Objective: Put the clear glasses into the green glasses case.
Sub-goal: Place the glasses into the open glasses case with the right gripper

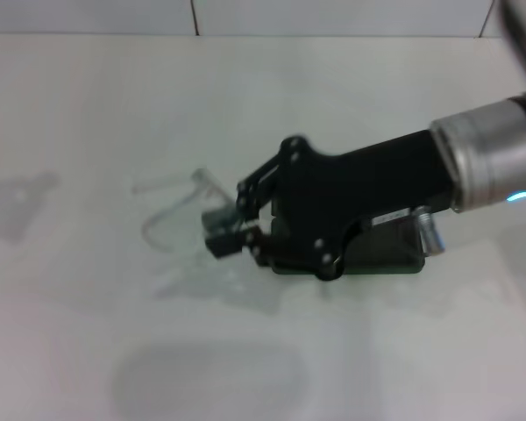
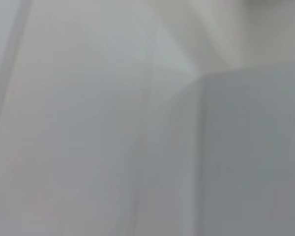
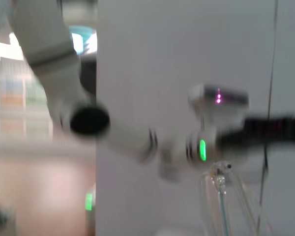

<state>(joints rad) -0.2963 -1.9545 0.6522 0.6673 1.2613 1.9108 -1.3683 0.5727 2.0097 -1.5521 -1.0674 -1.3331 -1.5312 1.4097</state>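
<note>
A: Nearest your head camera is the right gripper (image 1: 231, 230), reaching in from the right on its black body and silver wrist cuff (image 1: 491, 158). Log its fingers as drawn close together, pinching the near edge of the clear glasses (image 1: 180, 210).

B: And where do the glasses sit?

A: You see them just left of the fingertips, above the white table (image 1: 88, 114). One temple runs off to the left and a lens rim curves down below it. Whether any part touches the table, you cannot tell; a faint shadow lies on the surface under them.

B: The case?

A: The green glasses case (image 1: 381, 254) is on the table directly beneath the gripper body, mostly covered by it. You only get its dark green right end and lower edge. Open or closed: cannot tell. The glasses are outside it, to its left.

B: Left arm?

A: Your head view does not show the left gripper. The left wrist view gives you only pale blurred surfaces. In the right wrist view you see an arm in white segments with a green light (image 3: 202, 150), and at the lower edge thin clear strands that look like the glasses (image 3: 221, 196).
</note>
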